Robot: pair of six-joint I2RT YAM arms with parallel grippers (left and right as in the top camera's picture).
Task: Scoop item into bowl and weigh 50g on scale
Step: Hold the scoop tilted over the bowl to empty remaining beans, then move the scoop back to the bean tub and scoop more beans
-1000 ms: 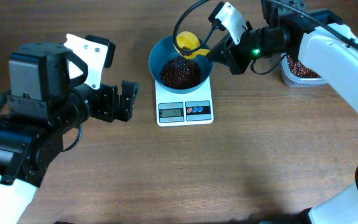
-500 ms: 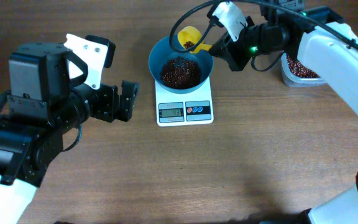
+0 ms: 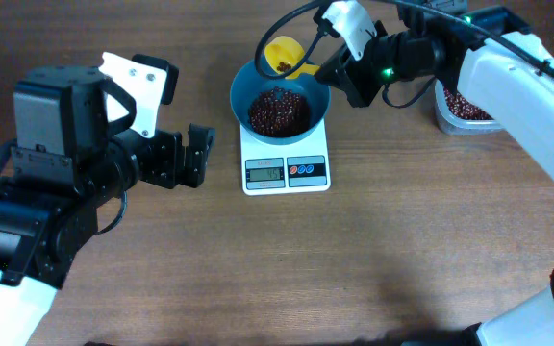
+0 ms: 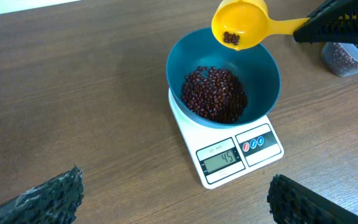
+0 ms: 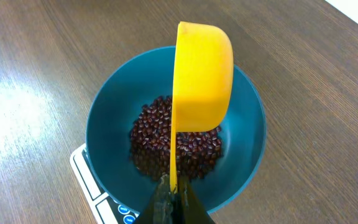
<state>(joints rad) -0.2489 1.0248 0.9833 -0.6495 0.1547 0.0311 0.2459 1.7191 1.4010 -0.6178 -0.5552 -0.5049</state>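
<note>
You are close to the end. The blue bowl [image 4: 263, 68] sits on the white scale [image 4: 271, 147], and a good pile of beans [image 4: 215, 93] lies in the bottom of it. In the left wrist view the little screen [image 4: 227, 158] seems to read 45. So I think you need only a few more grams to reach 50.

Your right pincer [image 5: 174, 199] is clamped on the handle of the yellow scoop [image 5: 201, 74]. The scoop hangs in the air over the far edge of the bowl. It is tipped on its side, with its open mouth turned toward the left arm. A few beans sit inside it, near the lip. They may be about what you need, but I cannot tell how much they weigh.

Your left pincer [image 3: 198, 156] is wide apart and holds nothing. It is beside the scale, on its left, and touches neither the scale nor the bowl.

The clear tub [image 3: 465, 108] with more beans stands off to the right of the scale, partly hidden by the right arm.

What is left, I think, is to tip beans in slowly, a few at a time, and watch the screen. If they all drop at once you may go past 50. Then you would have to take some out.
</note>
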